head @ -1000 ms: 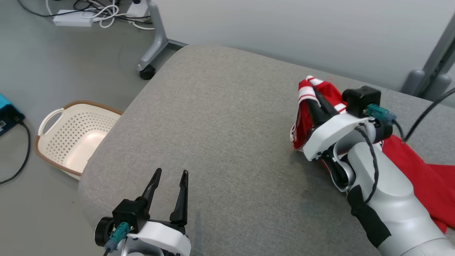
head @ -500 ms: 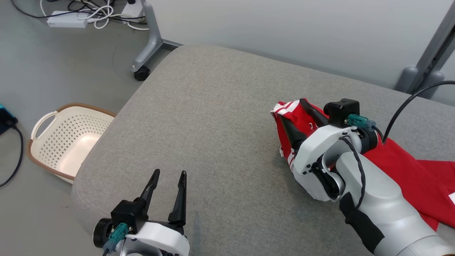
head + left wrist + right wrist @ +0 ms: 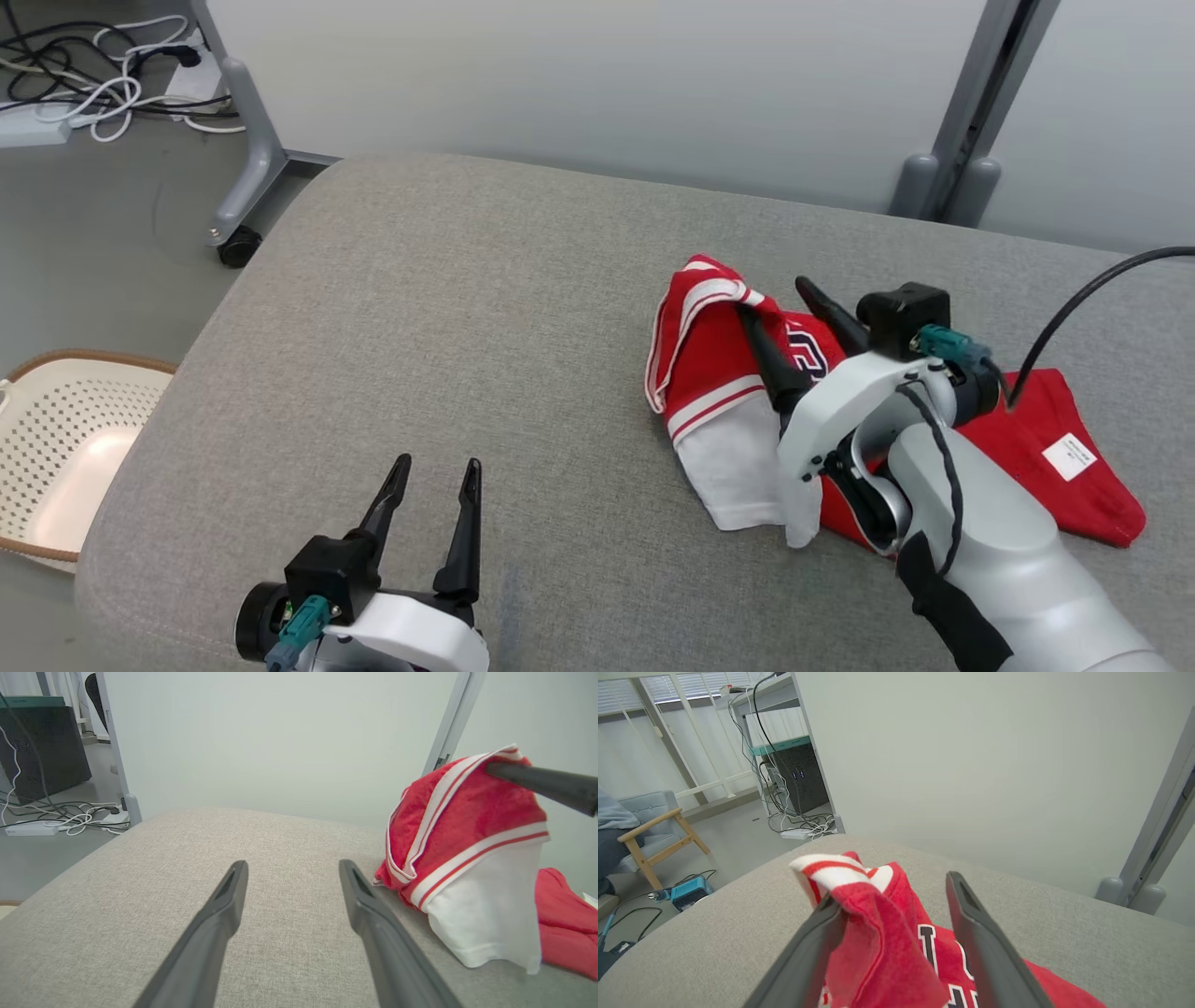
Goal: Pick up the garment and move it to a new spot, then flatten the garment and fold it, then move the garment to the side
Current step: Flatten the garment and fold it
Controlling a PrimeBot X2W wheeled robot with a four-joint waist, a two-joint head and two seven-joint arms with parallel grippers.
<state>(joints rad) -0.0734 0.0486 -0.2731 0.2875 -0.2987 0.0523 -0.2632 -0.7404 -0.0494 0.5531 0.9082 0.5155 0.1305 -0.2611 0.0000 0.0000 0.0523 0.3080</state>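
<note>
While the red garment lies bunched on the right half of the cushion, one fold drapes over a finger of the right gripper, its jaws spread wide and clamping nothing. The left gripper hovers agape and empty by the near edge.

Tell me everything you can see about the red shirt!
The red shirt looks like a soft sports jersey, red with white stripes along its edges, a white panel and dark-and-white letters on the front. A small white label shows near one end. It lies crumpled, not flat, on the grey cushion, toward the robot's right. One bunched end stands up, draped over a finger of the open right pincer; the rest lies on the cushion.
</note>
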